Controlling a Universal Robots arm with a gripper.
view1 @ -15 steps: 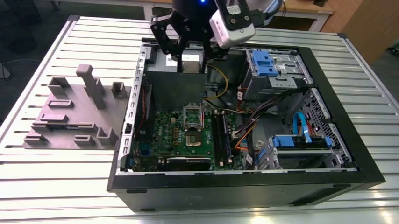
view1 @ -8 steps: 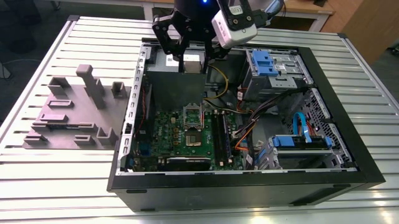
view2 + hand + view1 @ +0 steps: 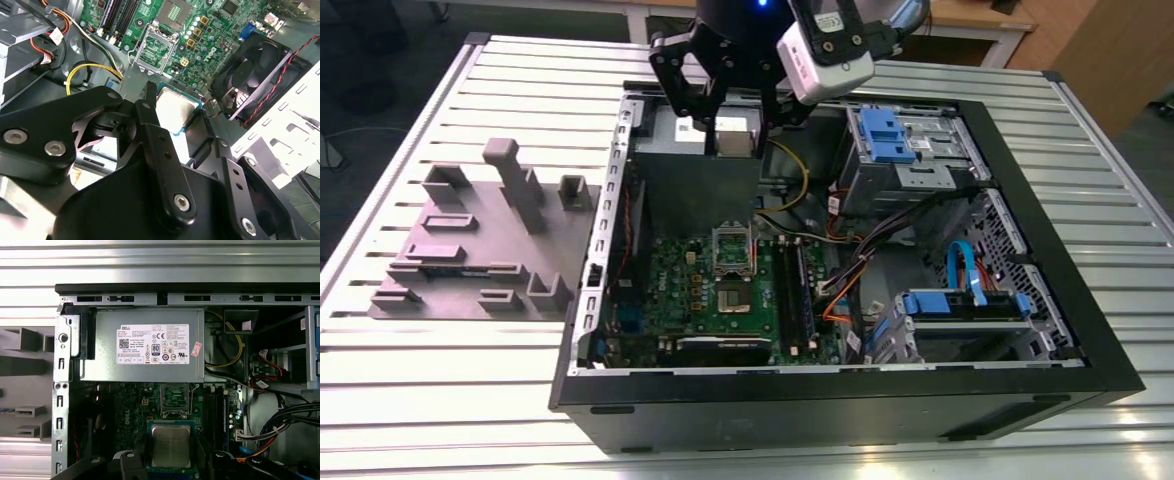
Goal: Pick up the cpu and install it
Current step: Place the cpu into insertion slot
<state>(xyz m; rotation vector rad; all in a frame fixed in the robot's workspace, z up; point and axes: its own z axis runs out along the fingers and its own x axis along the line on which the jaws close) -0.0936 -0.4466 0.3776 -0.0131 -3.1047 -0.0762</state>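
Silvery metal tops the cpu [image 3: 170, 445], clamped by its edges in the gripper [image 3: 734, 138], clear of the motherboard [image 3: 720, 290]; probably light, stiff, fragile underneath.

Silvery, green-edged square cpu [image 3: 171, 445], apparently level, gripped above the motherboard [image 3: 220, 415].

The exterior view looks down from high up and far off, and takes in the whole open case [image 3: 854, 400] on the table [image 3: 454, 400]. The first wrist view is nearer. It looks straight down into the case, at the power box [image 3: 150, 345] and the board [image 3: 135, 405]. The second wrist view is very close and slanted, looking past the black gripper [image 3: 176, 114] at the board. All three see the cpu [image 3: 735, 138] and the socket frame [image 3: 731, 245].
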